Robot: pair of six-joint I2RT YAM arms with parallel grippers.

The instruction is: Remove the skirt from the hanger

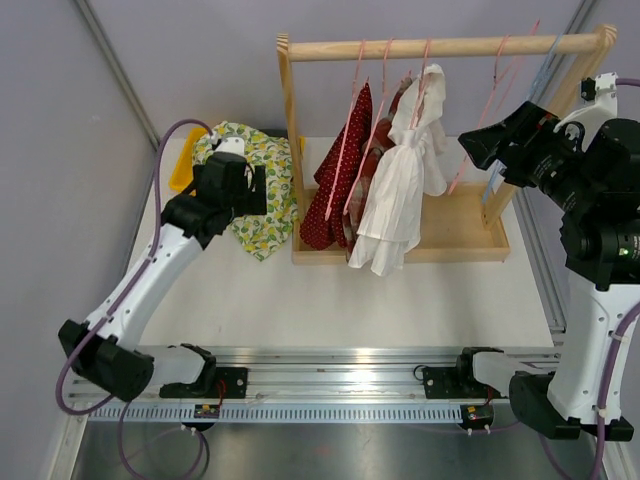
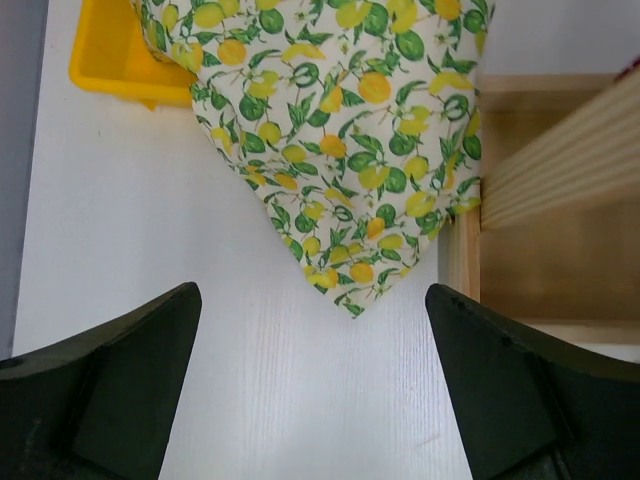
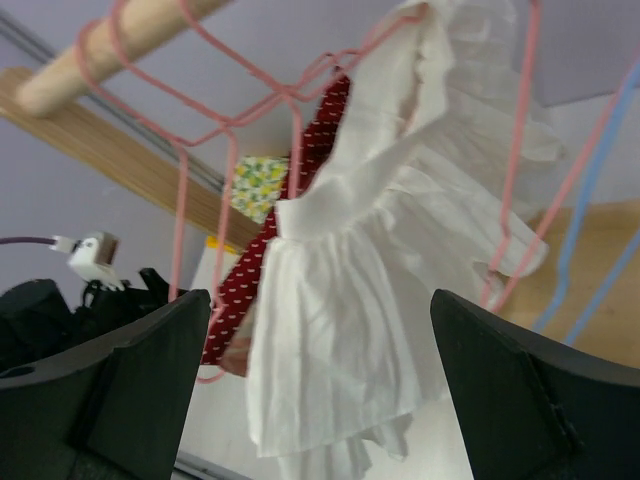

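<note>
A red white-dotted garment [image 1: 335,190] hangs on a pink hanger [image 1: 352,110] on the wooden rack [image 1: 450,46]. A white dress [image 1: 400,200] hangs beside it on another pink hanger. A lemon-print garment [image 1: 265,215] lies off the rack on the table, draped over a yellow bin [image 1: 183,160]. My left gripper [image 1: 252,190] is open and empty well above the table, before the lemon cloth's corner [image 2: 340,120]. My right gripper [image 1: 482,145] is open and empty, raised at the rack's right side and facing the white dress [image 3: 370,300] and red garment [image 3: 250,280].
The rack's wooden base tray [image 1: 460,235] and left post [image 1: 291,150] stand right of the left gripper; the post's foot shows in the left wrist view [image 2: 560,160]. Empty pink and blue hangers [image 1: 505,70] hang near the right gripper. The yellow bin [image 2: 110,55] is at the far left.
</note>
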